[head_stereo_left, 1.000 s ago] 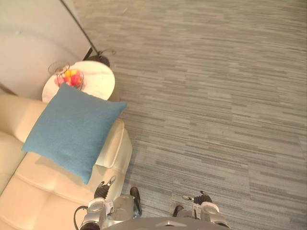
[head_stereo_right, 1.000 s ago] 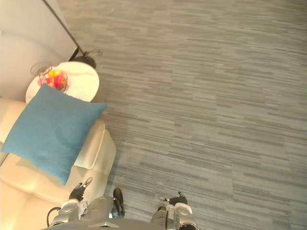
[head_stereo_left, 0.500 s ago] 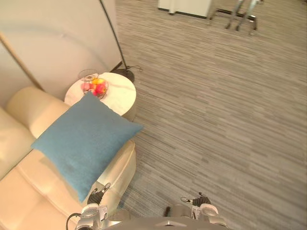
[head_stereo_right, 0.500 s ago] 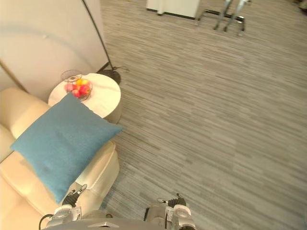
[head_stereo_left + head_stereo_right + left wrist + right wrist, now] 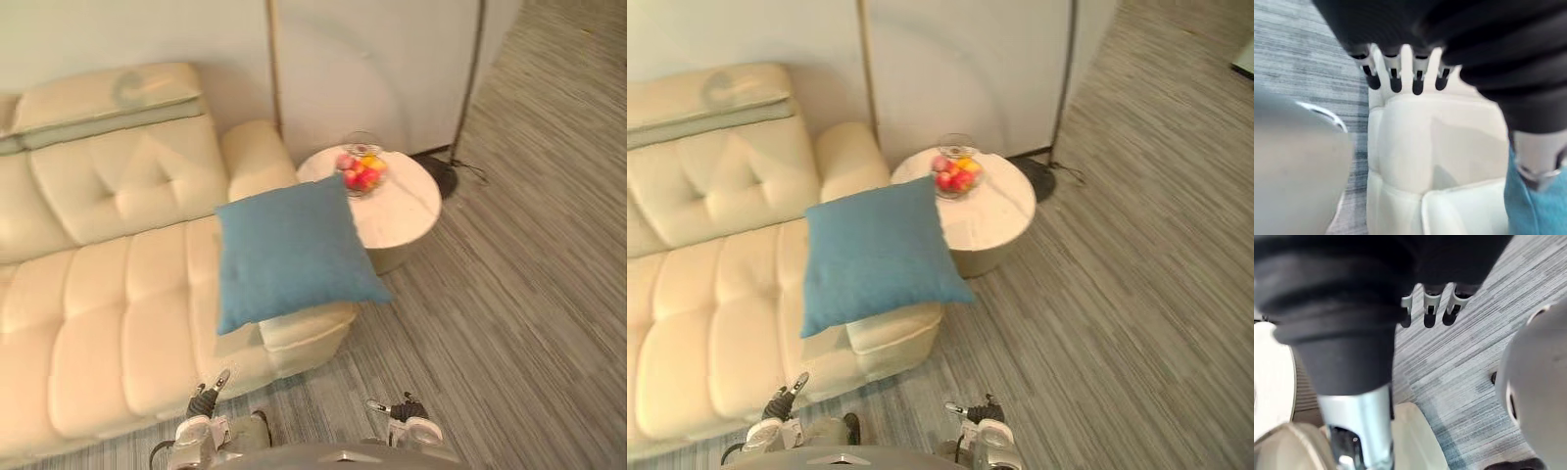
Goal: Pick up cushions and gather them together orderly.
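The blue cushion [image 5: 294, 250] lies tilted over the end arm of the sofa [image 5: 108, 294], one corner overhanging. The left robot hand [image 5: 208, 392] and right robot hand [image 5: 400, 407] hang low in front of the sofa, fingers straight and empty. It seems best to step in squarely and take opposite edges, clear of the fruit bowl [image 5: 359, 174] beside the sofa.

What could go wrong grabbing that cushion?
1. The cushion leans over the arm of the sofa; a clumsy touch could tip it onto the floor.
2. Its far corner lies close to the fruit bowl on the round table; a wide swing might knock the bowl.
The left hand and right hand hang low and open.
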Motion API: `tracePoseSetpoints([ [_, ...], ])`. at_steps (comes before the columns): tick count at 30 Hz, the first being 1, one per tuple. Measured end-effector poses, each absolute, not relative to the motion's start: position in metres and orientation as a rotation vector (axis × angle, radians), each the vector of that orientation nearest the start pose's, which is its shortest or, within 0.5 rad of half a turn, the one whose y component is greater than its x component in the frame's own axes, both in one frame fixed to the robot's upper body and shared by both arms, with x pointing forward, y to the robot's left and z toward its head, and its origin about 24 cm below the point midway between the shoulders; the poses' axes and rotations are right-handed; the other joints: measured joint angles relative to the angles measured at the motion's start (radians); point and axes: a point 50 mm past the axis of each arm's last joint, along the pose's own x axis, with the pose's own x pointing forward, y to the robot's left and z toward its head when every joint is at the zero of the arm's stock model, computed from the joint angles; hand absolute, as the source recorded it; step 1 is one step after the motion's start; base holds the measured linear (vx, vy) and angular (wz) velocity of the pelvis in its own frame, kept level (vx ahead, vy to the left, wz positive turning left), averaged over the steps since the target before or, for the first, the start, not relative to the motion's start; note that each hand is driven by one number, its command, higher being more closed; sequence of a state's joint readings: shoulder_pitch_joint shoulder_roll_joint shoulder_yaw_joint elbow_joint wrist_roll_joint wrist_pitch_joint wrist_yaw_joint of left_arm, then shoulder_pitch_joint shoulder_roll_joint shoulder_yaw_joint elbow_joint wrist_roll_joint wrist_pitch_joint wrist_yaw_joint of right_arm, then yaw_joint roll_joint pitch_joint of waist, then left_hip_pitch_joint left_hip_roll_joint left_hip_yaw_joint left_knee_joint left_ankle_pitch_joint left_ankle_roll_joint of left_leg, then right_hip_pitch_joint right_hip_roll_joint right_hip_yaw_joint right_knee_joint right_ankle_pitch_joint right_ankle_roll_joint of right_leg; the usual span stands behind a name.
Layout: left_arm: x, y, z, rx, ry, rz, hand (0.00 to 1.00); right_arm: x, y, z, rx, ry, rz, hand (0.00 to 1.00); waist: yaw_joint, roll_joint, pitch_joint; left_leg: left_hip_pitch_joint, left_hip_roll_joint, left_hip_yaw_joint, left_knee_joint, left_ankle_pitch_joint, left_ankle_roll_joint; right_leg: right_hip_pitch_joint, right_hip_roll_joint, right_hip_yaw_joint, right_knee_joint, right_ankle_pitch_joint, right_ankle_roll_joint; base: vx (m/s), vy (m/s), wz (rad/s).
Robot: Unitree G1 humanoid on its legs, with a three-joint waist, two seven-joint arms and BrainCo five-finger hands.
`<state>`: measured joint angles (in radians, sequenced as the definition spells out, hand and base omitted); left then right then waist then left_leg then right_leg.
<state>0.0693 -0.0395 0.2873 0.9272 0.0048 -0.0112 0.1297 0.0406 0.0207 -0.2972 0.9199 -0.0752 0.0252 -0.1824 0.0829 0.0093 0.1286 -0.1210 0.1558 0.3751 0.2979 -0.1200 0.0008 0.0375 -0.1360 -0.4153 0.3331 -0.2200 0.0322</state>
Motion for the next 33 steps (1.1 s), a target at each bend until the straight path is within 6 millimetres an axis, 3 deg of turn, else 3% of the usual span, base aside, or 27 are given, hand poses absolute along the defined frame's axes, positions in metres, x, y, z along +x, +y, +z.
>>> tracePoseSetpoints([
  [1, 0.117, 0.183, -0.152, -0.089, 0.996, 0.372, 0.0, 0.126, -0.196, -0.147, -0.003, 0.998, -0.412, 0.0, 0.001, 0.007, -0.006, 0.002, -0.015, 0.001, -0.016, 0.012, 0.005, -0.001, -0.007, -0.003, -0.006, -0.001, 0.004, 0.0, 0.152, 0.55],
  [3, 0.116, 0.188, -0.152, -0.039, 1.006, 0.343, 0.0, 0.125, -0.191, -0.148, 0.008, 1.003, -0.406, 0.0, -0.008, -0.02, -0.015, 0.028, -0.079, -0.024, -0.121, 0.067, 0.014, -0.003, -0.021, 0.01, -0.05, -0.004, 0.012, 0.0, 0.126, 0.41],
  [4, 0.115, 0.191, -0.153, 0.008, 1.017, 0.311, 0.0, 0.123, -0.191, -0.15, 0.01, 1.013, -0.405, 0.0, -0.021, -0.033, -0.024, 0.054, -0.122, -0.052, -0.222, 0.128, 0.022, 0.005, -0.025, 0.027, -0.095, 0.007, 0.023, -0.03, 0.095, 0.58],
  [7, 0.114, 0.193, -0.154, 0.045, 1.031, 0.281, 0.0, 0.119, -0.194, -0.152, 0.007, 1.035, -0.414, 0.0, -0.033, -0.038, -0.023, 0.116, -0.162, -0.096, -0.385, 0.215, 0.028, 0.035, -0.02, 0.03, -0.143, 0.034, 0.042, -0.07, 0.098, 0.46],
  [12, 0.112, 0.196, -0.154, 0.063, 1.041, 0.274, 0.0, 0.114, -0.195, -0.154, 0.009, 1.053, -0.424, 0.0, -0.034, -0.039, -0.029, 0.141, -0.172, -0.104, -0.386, 0.214, 0.026, 0.07, -0.023, 0.034, -0.158, 0.032, 0.043, -0.05, 0.03, 0.09],
  [19, 0.113, 0.195, -0.154, 0.088, 1.038, 0.251, 0.0, 0.115, -0.21, -0.151, -0.027, 1.043, -0.445, 0.0, -0.058, -0.043, -0.015, 0.157, -0.218, -0.101, -0.386, 0.189, 0.051, 0.029, -0.089, 0.063, -0.028, -0.032, 0.075, 0.0, 0.049, 0.0],
  [21, 0.114, 0.196, -0.154, 0.095, 1.035, 0.259, 0.0, 0.119, -0.21, -0.15, -0.031, 1.032, -0.44, 0.0, -0.069, -0.034, -0.003, 0.172, -0.21, -0.118, -0.385, 0.18, 0.058, -0.04, -0.081, 0.171, 0.115, -0.017, 0.036, 0.08, 0.03, 0.08],
  [24, 0.115, 0.198, -0.153, 0.108, 1.032, 0.263, 0.0, 0.123, -0.207, -0.148, -0.034, 1.017, -0.421, 0.0, -0.09, -0.023, 0.006, 0.177, -0.176, -0.16, -0.385, 0.18, 0.049, -0.09, -0.008, 0.285, 0.096, -0.051, 0.018, 0.06, -0.054, 0.37],
  [25, 0.114, 0.201, -0.153, 0.12, 1.032, 0.262, 0.0, 0.123, -0.206, -0.148, -0.038, 1.016, -0.414, 0.0, -0.092, -0.03, 0.003, 0.177, -0.17, -0.176, -0.385, 0.18, 0.038, -0.104, 0.014, 0.312, 0.056, -0.046, 0.019, 0.06, -0.072, 0.45],
  [26, 0.115, 0.205, -0.152, 0.134, 1.03, 0.262, 0.0, 0.121, -0.205, -0.149, -0.038, 1.022, -0.414, 0.0, -0.092, -0.051, -0.001, 0.178, -0.177, -0.186, -0.385, 0.18, 0.027, -0.107, 0.02, 0.331, -0.008, 0.0, 0.011, 0.07, -0.079, 0.56],
  [27, 0.115, 0.206, -0.152, 0.144, 1.03, 0.259, 0.0, 0.119, -0.205, -0.15, -0.032, 1.031, -0.417, 0.0, -0.094, -0.067, 0.001, 0.184, -0.189, -0.2, -0.385, 0.182, 0.02, -0.107, 0.014, 0.335, -0.02, 0.063, 0.032, 0.12, -0.122, 0.58],
  [30, 0.115, 0.196, -0.153, 0.113, 1.025, 0.251, 0.0, 0.116, -0.213, -0.15, -0.043, 1.035, -0.437, 0.0, -0.081, -0.049, -0.011, 0.192, -0.164, -0.215, -0.385, 0.18, -0.006, -0.08, 0.034, 0.312, -0.057, 0.05, 0.029, 0.15, -0.132, 0.15],
  [33, 0.111, 0.187, -0.155, 0.093, 1.039, 0.237, 0.0, 0.117, -0.216, -0.149, -0.043, 1.031, -0.445, 0.0, -0.094, -0.019, -0.019, 0.189, -0.147, -0.241, -0.385, 0.178, -0.012, -0.037, 0.056, 0.283, -0.127, 0.062, 0.032, 0.12, -0.073, 0.19],
])
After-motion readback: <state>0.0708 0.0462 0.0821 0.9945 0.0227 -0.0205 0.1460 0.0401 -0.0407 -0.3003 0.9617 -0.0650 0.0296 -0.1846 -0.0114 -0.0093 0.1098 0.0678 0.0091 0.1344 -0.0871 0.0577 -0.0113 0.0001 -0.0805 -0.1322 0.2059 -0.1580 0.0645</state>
